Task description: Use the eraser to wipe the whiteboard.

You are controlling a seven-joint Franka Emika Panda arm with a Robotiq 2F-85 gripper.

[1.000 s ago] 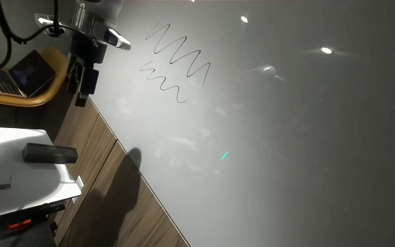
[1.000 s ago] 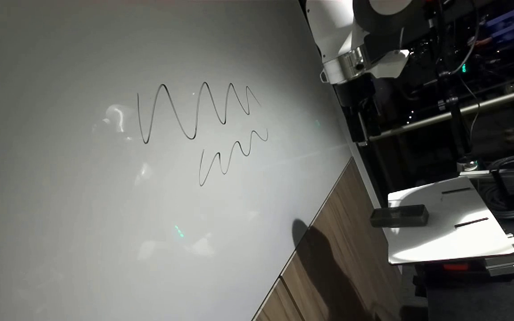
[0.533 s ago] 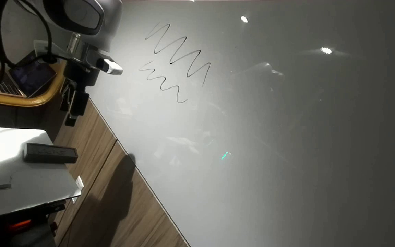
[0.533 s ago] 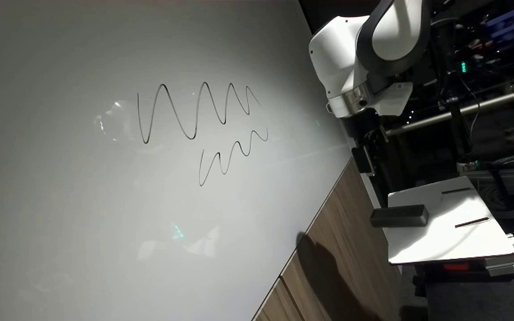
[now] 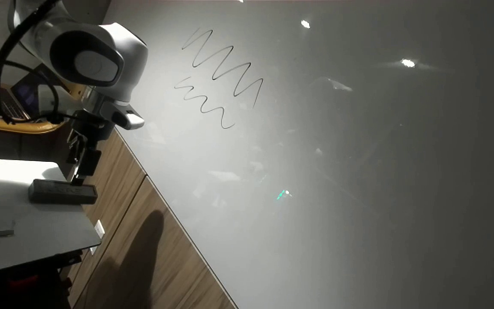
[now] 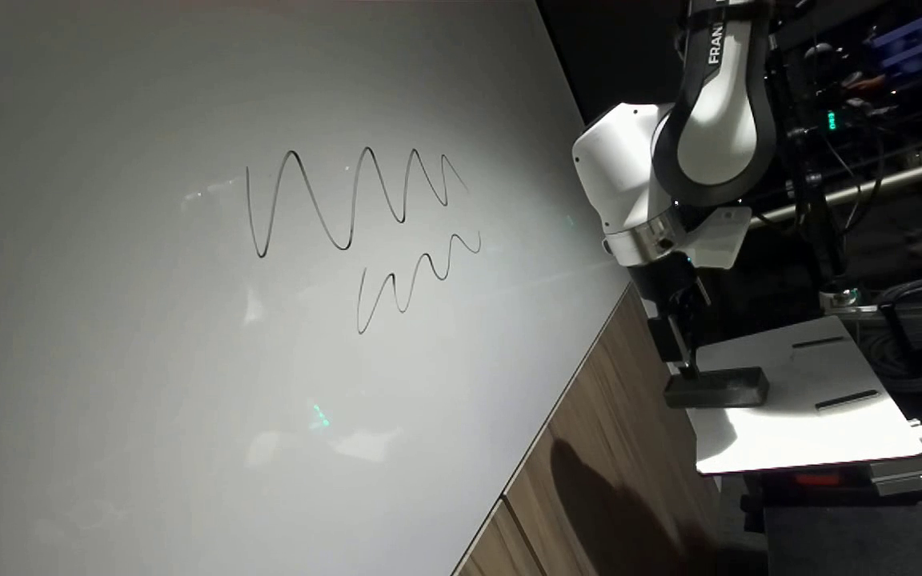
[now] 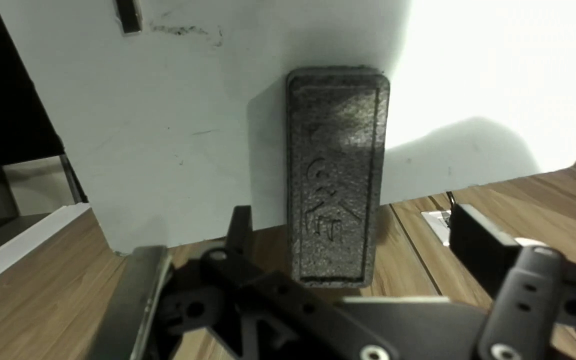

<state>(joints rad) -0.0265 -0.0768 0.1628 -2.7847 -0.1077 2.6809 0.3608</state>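
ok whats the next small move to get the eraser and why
I'd probably ease the gripper down slightly before closing. In the wrist view its open fingers sit to either side of the eraser with a gap at each, and in both exterior views they seem to reach only about its top, though exact depth is hard to tell. Lower, they'd likely grip its sides better.

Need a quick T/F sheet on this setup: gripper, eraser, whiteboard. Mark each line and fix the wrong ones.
1. The gripper is open. True.
2. The eraser lies wholly on the white tabletop. False: one end juts out past the tabletop's edge.
3. The whiteboard bears two dark squiggles. True.
4. The eraser is pressed against the whiteboard. False: it rests on the tabletop, apart from the whiteboard.
5. In the wrist view, the eraser's upper face shows markings. True.
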